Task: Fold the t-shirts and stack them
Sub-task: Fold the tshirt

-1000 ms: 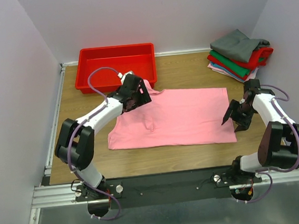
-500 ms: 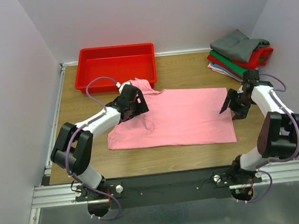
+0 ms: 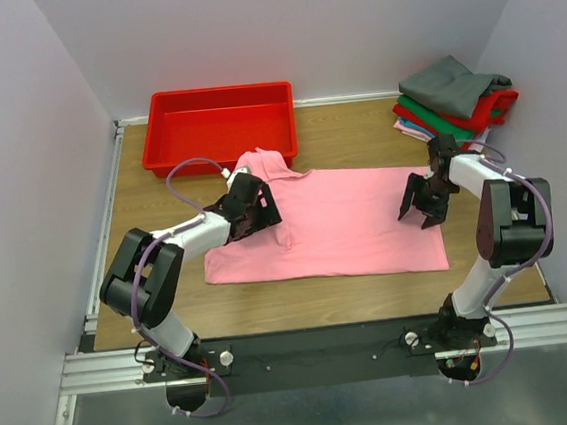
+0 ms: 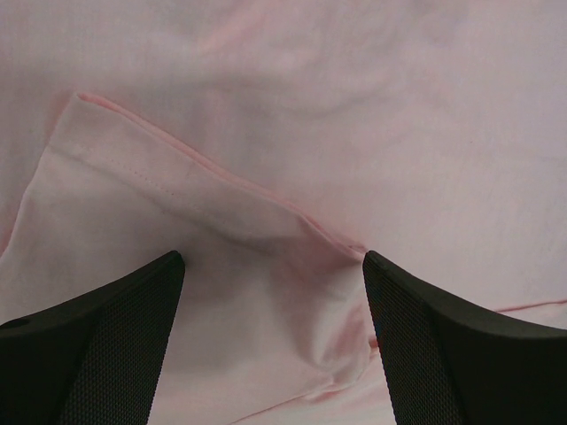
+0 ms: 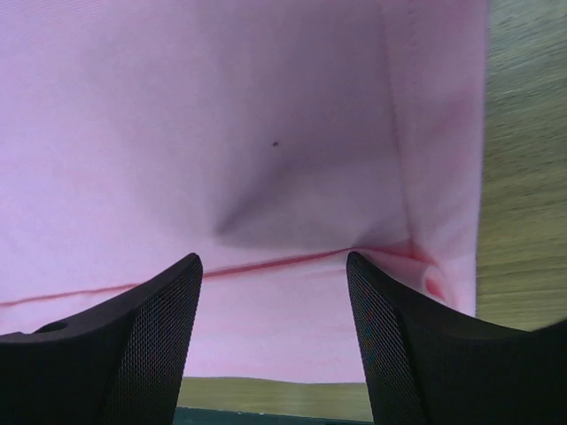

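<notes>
Shirt [image 3: 335, 223], pink, lies spread flat mid-table [image 3: 356, 135], well apart from the folded stack [image 3: 454, 101] at the far right corner; left gripper [image 4: 270, 266] hangs wide open over its sleeve, right gripper [image 5: 273, 266] open over its opposite edge, both empty, probably placed to pinch for a fold.

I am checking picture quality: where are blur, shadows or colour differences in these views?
Top external: even light, sharp, the pink t-shirt saturated. Left wrist: it looks washed-out, stitching sharp. Right wrist: dark shadow in a crease; the table at the right edge looks blurred.
</notes>
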Tool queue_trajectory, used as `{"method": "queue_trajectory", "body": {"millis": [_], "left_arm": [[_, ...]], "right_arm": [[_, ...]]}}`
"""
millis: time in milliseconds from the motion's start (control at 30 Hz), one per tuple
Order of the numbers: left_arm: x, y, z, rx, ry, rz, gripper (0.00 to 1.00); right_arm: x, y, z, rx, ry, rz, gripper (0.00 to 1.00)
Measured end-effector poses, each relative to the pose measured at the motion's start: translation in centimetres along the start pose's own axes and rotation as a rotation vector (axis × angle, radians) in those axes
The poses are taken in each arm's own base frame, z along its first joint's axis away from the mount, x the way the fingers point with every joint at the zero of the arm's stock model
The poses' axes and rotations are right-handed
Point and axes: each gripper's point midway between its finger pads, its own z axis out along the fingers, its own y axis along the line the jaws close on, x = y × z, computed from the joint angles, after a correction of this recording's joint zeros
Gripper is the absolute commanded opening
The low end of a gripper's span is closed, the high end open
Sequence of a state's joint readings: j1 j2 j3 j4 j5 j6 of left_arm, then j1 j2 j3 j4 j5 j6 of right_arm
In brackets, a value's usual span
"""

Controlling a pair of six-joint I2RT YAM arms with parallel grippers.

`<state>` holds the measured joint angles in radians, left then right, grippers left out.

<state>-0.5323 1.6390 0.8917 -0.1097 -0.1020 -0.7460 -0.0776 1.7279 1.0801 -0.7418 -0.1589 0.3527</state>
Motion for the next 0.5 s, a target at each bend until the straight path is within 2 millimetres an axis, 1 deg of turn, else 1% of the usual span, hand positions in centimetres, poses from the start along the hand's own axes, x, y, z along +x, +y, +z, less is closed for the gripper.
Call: {"method": "queue_trajectory", "body": {"millis": [67,267,367,500], "left_arm": [[0.5,0.4,0.2,-0.005,0.006,0.002,0.89],[0.5,0.5,0.4,0.013,-0.02,-0.001,0.89],[0.7,0.6,0.2,0.023,-0.041,-0.006,0.89],[1.8,0.8,-0.7,0.033,-0.045,-0.018,0.89]], "right_arm": [[0.0,-0.4,0.4,0.024,0.007,0.009,0.73],[0.2,-1.2,0.6,0.064,-0.008,0.044,0.73],[0.9,-1.6,0.6,0.079,-0.009,0.072,0.73],[2.2,-2.3,0.3,0.11,-0.001,0.104,0.74]]}}
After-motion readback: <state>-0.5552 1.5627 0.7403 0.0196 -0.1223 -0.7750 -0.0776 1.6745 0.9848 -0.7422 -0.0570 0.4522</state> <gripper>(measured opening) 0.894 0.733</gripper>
